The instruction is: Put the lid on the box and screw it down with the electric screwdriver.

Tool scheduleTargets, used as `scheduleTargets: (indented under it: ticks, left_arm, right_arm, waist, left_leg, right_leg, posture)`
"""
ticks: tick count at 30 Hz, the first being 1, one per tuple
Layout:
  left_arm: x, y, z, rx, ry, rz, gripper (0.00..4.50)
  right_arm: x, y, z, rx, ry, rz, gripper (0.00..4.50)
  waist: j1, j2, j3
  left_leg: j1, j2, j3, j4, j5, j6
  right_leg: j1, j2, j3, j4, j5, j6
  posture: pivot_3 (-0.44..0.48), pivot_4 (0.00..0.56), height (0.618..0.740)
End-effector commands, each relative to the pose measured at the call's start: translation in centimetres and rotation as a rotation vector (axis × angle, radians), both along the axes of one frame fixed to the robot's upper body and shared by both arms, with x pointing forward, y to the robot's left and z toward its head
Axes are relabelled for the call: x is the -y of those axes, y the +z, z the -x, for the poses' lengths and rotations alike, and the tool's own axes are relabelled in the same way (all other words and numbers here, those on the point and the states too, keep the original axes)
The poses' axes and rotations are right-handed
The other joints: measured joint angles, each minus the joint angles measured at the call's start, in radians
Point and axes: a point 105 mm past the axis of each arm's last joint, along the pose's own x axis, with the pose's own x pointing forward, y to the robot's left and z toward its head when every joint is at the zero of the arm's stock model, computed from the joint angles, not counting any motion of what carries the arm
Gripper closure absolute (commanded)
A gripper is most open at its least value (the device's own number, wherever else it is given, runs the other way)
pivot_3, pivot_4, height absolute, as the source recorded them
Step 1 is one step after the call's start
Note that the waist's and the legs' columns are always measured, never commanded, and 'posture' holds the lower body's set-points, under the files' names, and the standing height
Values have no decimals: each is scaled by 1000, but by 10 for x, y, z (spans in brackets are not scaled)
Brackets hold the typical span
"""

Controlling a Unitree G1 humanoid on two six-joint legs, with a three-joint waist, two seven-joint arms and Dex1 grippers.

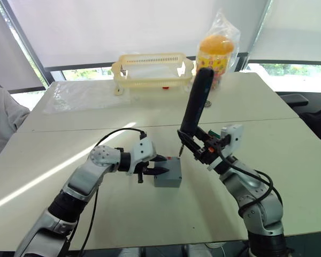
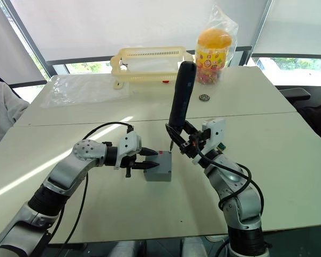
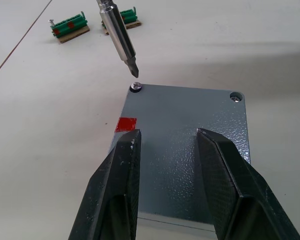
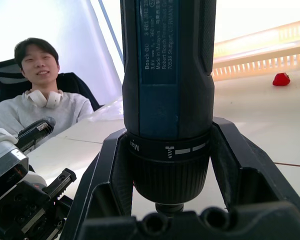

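Observation:
The grey box (image 1: 168,174) stands on the table with the lid (image 3: 190,115) on top of it and a red mark (image 3: 126,124) at its side. My left gripper (image 3: 165,137) is open, its two fingers spread over the lid from the box's left. A screw (image 3: 135,86) sticks up at one lid corner. Another screw sits in the neighbouring corner hole (image 3: 236,97). My right gripper (image 1: 193,142) is shut on the electric screwdriver (image 1: 197,101), held nearly upright. Its bit (image 3: 121,37) hovers just above the raised screw without touching it.
A pale yellow basket (image 1: 152,69) and a candy jar in a plastic bag (image 1: 216,53) stand at the far side. A clear plastic sheet (image 1: 80,93) lies far left. Two green blocks lie beyond the box. A person (image 4: 37,95) sits at the table's left.

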Motion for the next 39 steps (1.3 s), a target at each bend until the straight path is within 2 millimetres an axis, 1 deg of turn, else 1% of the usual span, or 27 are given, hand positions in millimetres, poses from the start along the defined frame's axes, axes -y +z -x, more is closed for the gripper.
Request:
scheduleTargets:
  ticks: [1,14,23,32,35,39]
  left_arm:
    - [-1,-11,1,-24,5,-44,2748]
    - [-1,-10,0,-24,12,-41,2748]
    - [-1,-11,1,-28,11,-44,2748]
    - [0,-12,1,-34,9,-41,2748]
    - [0,-13,2,-37,10,-40,2748]
    - [1,-13,1,-37,14,-39,2748]
  right_arm:
    - [-1,15,4,79,10,-21,2740]
    - [-3,6,0,72,-1,1,2740]
    - [-9,-16,2,38,26,102,2740]
    - [-15,-33,0,16,44,150,2740]
    - [-16,-38,-2,24,47,176,2740]
    - [-16,-45,-3,31,45,206,2740]
  waist:
    - [0,0,0]
    - [0,0,0]
    - [0,-2,-1]
    - [1,-5,-4]
    - [1,-6,-4]
    - [0,-7,-5]
  left_leg:
    - [0,0,0,0,0,0]
    - [0,0,0,0,0,0]
    - [1,0,0,0,0,0]
    - [4,0,0,0,0,0]
    - [6,0,0,-1,0,0]
    - [17,0,-1,-3,-1,1]
  right_leg:
    - [0,0,0,0,0,0]
    - [0,0,0,0,0,0]
    - [2,0,0,0,0,0]
    - [5,0,0,-1,0,0]
    - [7,0,0,-1,0,-1]
    - [18,0,-1,-4,-2,-2]
  posture:
    - [0,150,740]
    - [0,150,740]
    - [0,150,740]
    - [0,150,740]
    - [0,150,740]
    - [0,150,740]
